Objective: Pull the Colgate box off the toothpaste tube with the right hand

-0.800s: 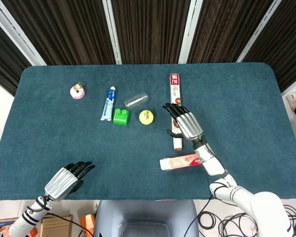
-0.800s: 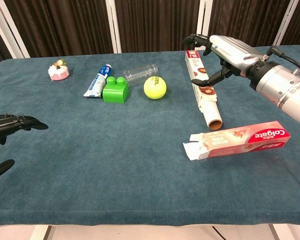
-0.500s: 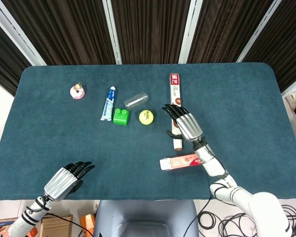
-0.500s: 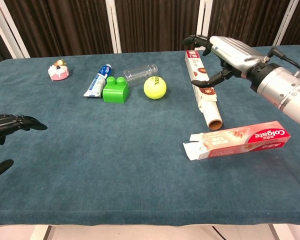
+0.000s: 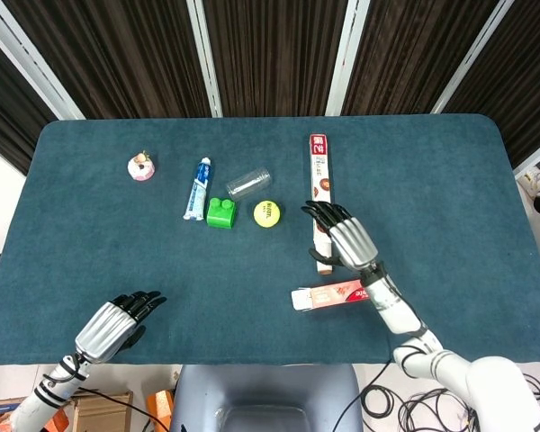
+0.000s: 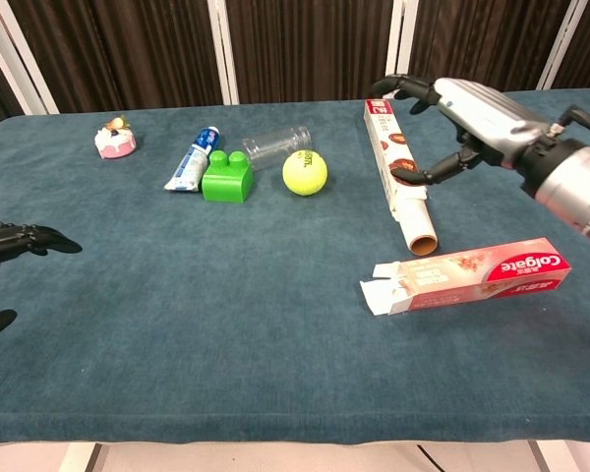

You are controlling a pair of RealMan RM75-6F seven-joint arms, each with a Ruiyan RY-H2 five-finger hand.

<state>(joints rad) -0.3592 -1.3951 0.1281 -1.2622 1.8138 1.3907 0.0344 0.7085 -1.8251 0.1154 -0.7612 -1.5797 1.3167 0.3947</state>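
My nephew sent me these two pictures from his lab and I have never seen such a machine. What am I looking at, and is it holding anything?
It is a robot with two arms ending in metal hands. One picture looks down from its head, the other looks forward from its chest. On the dark blue cloth table lie a red Colgate box with an open end flap, a long narrow red-and-white roll box, a yellow ball, a green toy brick, a clear plastic jar on its side, a blue-and-white toothpaste tube and a small pink cake toy. The right hand hovers open over the roll box, holding nothing. The left hand is empty too, near the table's front edge.
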